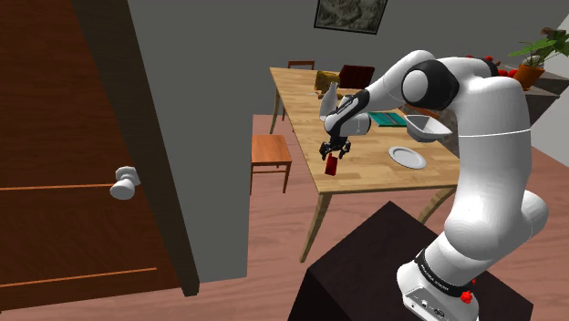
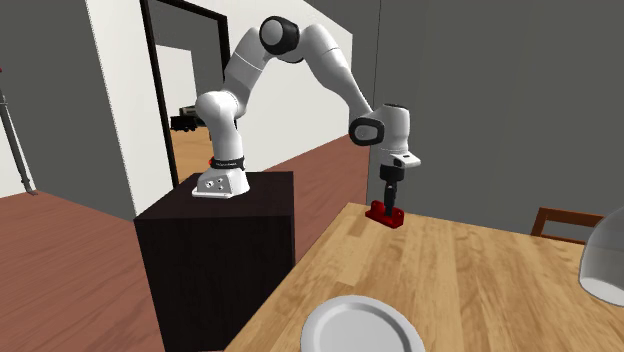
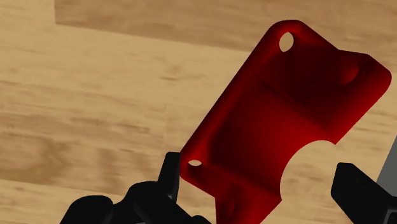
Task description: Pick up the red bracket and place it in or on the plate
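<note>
Hand (image 2: 389, 199) open around red bracket (image 2: 386, 215), over table (image 2: 480, 280) — white plate (image 2: 360, 325) well apart.

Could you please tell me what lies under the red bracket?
Bare wooden table shows around the red bracket and through its holes; the patch directly beneath is covered.

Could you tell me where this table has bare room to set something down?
The table is bare between the red bracket and the plate. Its far end, around the boxes and the flat green object, is crowded.
</note>
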Controlling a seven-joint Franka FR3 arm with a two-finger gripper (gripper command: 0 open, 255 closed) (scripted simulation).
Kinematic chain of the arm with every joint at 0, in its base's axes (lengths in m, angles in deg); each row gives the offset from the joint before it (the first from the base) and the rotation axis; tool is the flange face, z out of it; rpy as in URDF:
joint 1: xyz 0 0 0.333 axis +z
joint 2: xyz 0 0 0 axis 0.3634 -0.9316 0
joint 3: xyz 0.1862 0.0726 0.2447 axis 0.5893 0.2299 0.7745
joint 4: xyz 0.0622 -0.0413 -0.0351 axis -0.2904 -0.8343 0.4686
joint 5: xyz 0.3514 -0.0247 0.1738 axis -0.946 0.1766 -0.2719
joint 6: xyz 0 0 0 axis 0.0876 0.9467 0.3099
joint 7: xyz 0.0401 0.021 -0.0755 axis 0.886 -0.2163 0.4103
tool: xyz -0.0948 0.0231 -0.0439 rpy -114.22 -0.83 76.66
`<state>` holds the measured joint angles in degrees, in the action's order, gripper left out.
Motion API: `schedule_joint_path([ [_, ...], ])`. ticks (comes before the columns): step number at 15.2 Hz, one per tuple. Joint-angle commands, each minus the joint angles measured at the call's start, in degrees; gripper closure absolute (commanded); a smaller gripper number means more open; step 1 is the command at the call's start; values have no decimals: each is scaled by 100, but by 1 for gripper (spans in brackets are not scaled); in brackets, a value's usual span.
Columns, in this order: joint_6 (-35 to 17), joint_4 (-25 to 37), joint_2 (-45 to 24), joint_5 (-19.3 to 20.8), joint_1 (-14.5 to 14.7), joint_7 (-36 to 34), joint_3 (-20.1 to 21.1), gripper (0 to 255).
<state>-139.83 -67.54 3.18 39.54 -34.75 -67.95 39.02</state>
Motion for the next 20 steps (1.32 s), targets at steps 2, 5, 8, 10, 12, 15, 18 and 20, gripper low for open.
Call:
schedule_joint_path([
  [2,-2,2,-3,-1,-1,1,1,0],
  [5,-2,2,-3,-1,-1,1,0,255],
  [8,-1,3,-3,0,0,0,1,255],
  [10,-1,11,-11,-1,-2,1,1,255],
  [12,-6,17,-22,-3,-3,1,3,255],
  [15,47,-14,62,11,9,-7,-13,255],
  [18,198,-53,252,50,38,-31,-51,255],
  [20,302,-72,376,77,56,-48,-75,255],
])
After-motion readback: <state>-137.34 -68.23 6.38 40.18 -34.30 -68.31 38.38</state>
